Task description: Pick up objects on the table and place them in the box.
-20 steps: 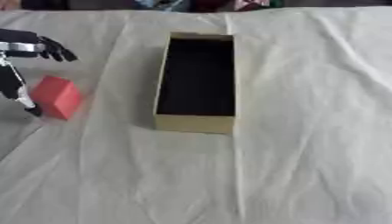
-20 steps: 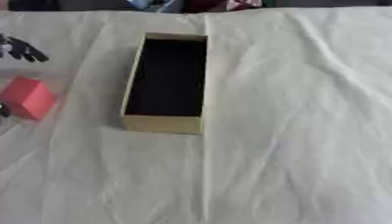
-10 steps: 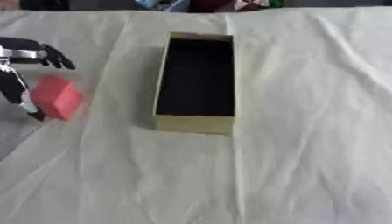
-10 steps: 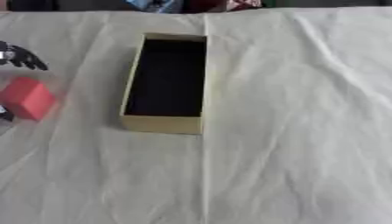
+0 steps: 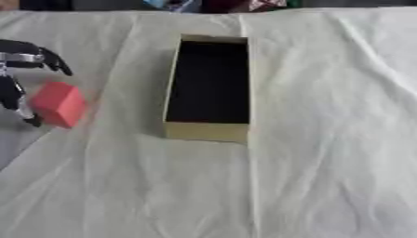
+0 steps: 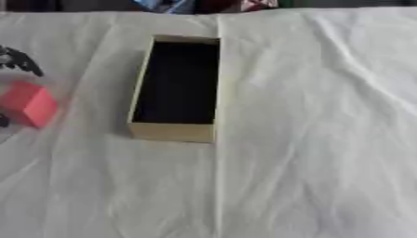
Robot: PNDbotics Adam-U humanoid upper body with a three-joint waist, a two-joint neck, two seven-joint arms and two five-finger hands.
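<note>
A red block [image 5: 58, 104] lies on the white cloth at the far left, left of the box. My left hand [image 5: 18, 74] comes in from the left edge and is open. Its dark fingers [image 5: 50, 60] are spread a little above the block, apart from it. The thumb [image 5: 21, 108] reaches down along the block's left side; I cannot tell whether it touches. The box [image 5: 205, 131] is a long tan cardboard tray with a dark, empty inside, standing mid-table. My right hand shows in neither view.
A wrinkled white cloth [image 5: 309, 153] covers the table. It has a crease and a grey shadow [image 5: 15, 139] just below the hand. Some coloured things [image 5: 175, 4] lie beyond the far edge.
My left hand's fingers have come down a little toward the red block. The block and the box have stayed where they were.
</note>
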